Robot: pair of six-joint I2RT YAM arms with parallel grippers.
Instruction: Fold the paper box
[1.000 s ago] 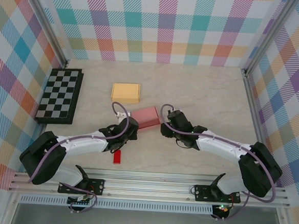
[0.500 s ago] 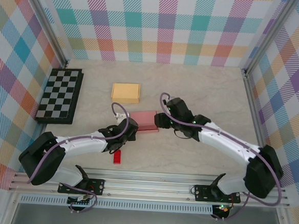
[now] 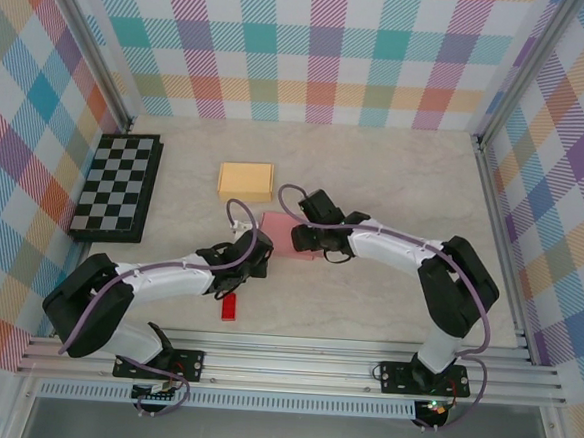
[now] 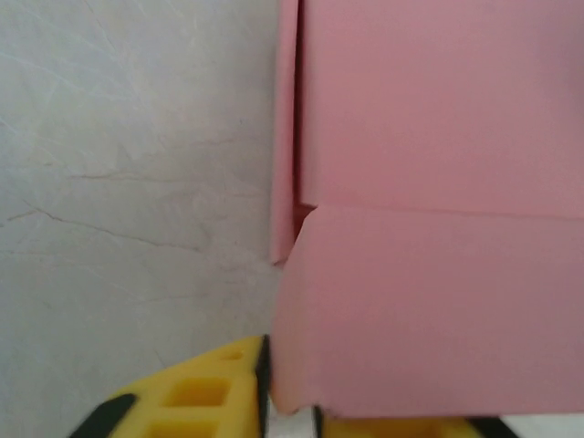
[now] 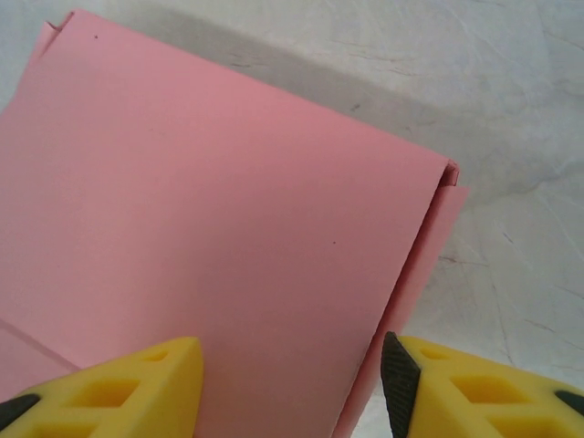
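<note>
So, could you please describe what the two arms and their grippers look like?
The left arm and right arm have white link shells, black joints and bulky black base housings, each trailed by a looping lilac cable. The left gripper and right gripper have yellow plastic fingers with square cut-outs and black pads.

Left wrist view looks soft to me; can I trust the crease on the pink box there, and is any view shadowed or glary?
Left wrist: the pink box crease reads clearly though slightly soft; the yellow fingers at the bottom edge are blurred. Right wrist: box sharp, a soft shadow on the table behind its far edge. Top external: even light, no glare.
</note>
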